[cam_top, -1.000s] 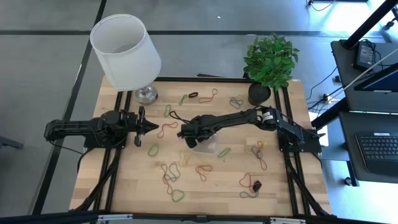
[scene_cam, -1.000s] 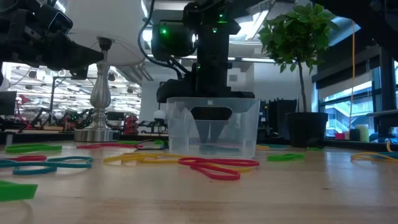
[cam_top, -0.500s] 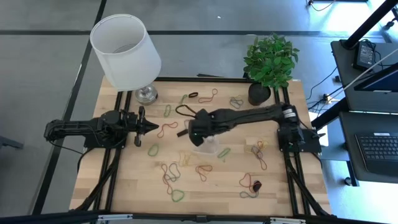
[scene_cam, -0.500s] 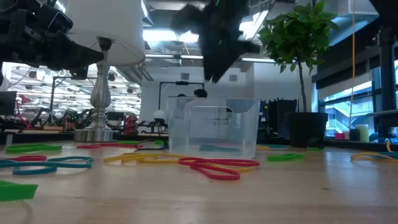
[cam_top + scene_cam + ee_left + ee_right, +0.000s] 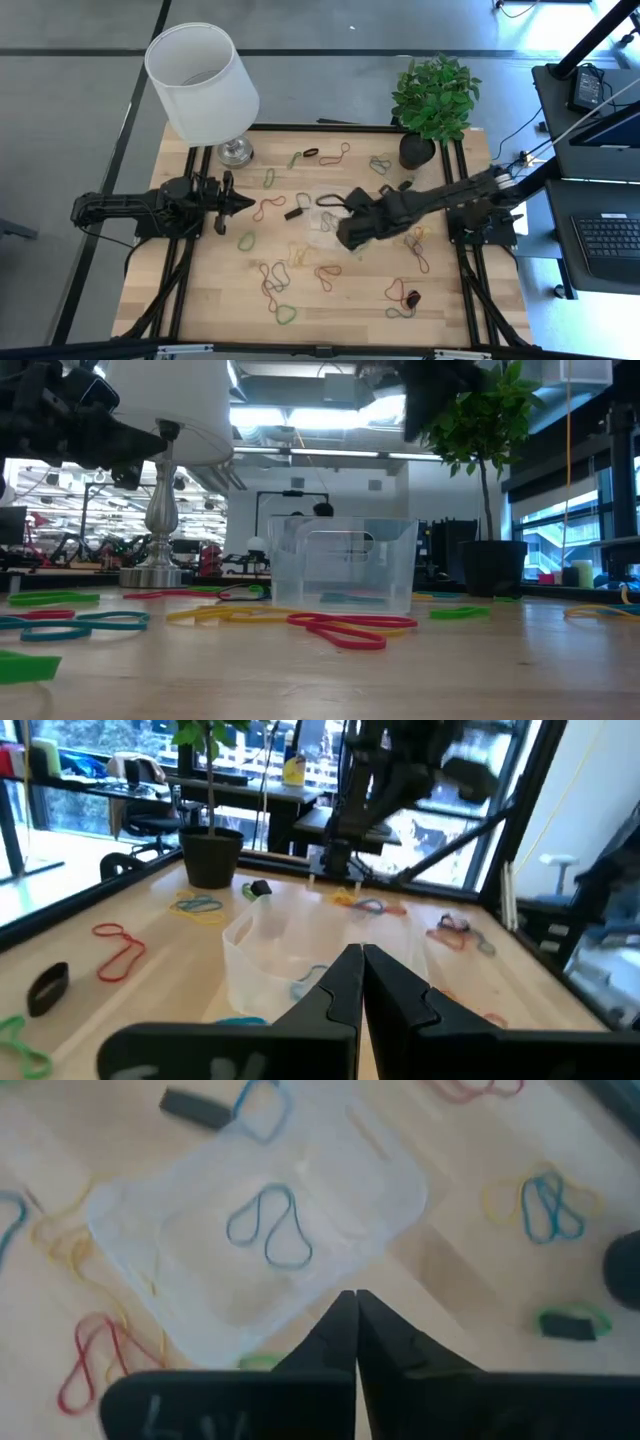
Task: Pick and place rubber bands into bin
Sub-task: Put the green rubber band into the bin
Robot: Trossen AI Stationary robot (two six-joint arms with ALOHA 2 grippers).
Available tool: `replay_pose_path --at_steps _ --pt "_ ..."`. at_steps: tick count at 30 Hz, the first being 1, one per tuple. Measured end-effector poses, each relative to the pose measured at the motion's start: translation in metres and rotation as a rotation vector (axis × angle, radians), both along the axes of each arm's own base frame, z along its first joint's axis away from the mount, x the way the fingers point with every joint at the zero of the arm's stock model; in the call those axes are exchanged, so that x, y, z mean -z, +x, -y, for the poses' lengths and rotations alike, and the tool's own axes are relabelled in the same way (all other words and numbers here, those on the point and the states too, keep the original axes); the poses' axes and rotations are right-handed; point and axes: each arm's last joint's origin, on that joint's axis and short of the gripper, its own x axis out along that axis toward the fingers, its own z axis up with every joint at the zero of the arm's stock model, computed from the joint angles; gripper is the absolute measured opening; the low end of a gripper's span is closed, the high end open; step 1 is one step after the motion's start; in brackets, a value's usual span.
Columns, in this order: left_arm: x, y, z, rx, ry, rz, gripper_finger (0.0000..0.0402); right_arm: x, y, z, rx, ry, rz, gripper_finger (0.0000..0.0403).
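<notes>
Spreading across the wooden worktop (image 5: 200, 290), the scene holds a clear bin (image 5: 262, 1240) near the middle with one blue rubber band (image 5: 268, 1228) lying flat on its floor; the other rubber bands (image 5: 275, 285) lie scattered around it, mostly nearer the front edge and toward the plant pot (image 5: 416, 150).

The bin looks light and rigid with smooth walls, so a nudge would likely slide it. The bands are judged to be nearly weightless, limp and stretchy; each lies flat on the wood, so a pinch on one strand of a loop, fingertips pressed to the surface, seems the sensible hold. Where loops overlap, several may come up together.

The right arm reaches from its base toward the middle, its right gripper (image 5: 352, 1302) pointing down above the bin's edge, jaws shut and holding nothing. The left arm waits stretched out at the left side, the left gripper (image 5: 361, 960) level, aimed toward the bin, jaws pressed together and empty.
</notes>
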Motion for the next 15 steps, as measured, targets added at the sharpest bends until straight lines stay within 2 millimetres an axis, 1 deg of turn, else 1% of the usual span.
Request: replay_pose_path --at_steps 5,8,11,13,15 --pt "-0.004 0.000 0.000 -0.003 -0.082 0.044 0.0006 0.019 -0.044 -0.011 -0.037 0.063 0.135 0.0002" --pt "-0.004 0.000 0.000 -0.010 -0.104 0.050 0.0006 0.028 -0.070 -0.013 -0.133 0.073 0.202 0.0004" --pt "-0.004 0.000 0.000 -0.011 -0.135 0.052 0.0006 0.036 -0.096 -0.011 -0.219 0.080 0.195 0.0004" --pt "-0.004 0.000 0.000 -0.012 -0.164 0.053 0.0006 0.040 -0.109 -0.009 -0.220 0.099 0.193 0.0004" --pt "-0.004 0.000 -0.001 -0.011 -0.192 0.055 0.0006 0.044 -0.119 -0.006 -0.167 0.152 0.209 0.0004"
